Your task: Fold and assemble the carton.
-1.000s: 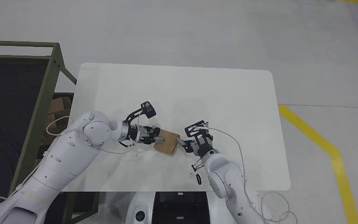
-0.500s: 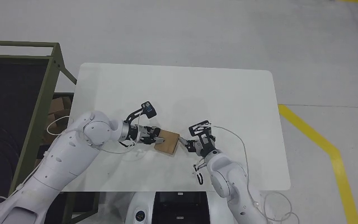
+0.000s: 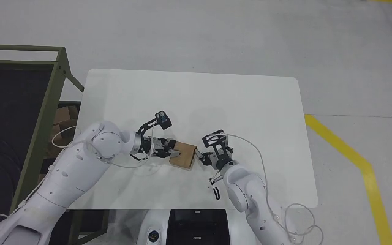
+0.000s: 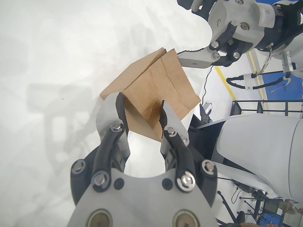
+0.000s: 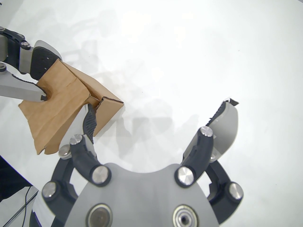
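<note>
The carton [image 3: 182, 157] is held up over the white worktop [image 3: 245, 104], in the part near the robot, between the two arms. It is brown cardboard and only partly folded: its panels are standing at angles to each other and one end is open, with a small flap showing there.

The left end effector [image 3: 167, 149] is gripping the carton at the end away from the right arm. In the left wrist view its two fingers [image 4: 165, 116] are pressing a folded corner of the cardboard from both sides, and the gap between them is narrow. The cardboard is creasing a little where the fingers are pinching it.

The right end effector [image 5: 158, 107] is standing wide open at the other end of the carton. One of its fingers [image 5: 90, 119] is touching the open end, just beside the small flap. The other finger is hanging well apart from the carton, over bare worktop, and is holding nothing.

A green metal frame [image 3: 58, 73] is standing on the floor next to the worktop, on the left arm's side.
</note>
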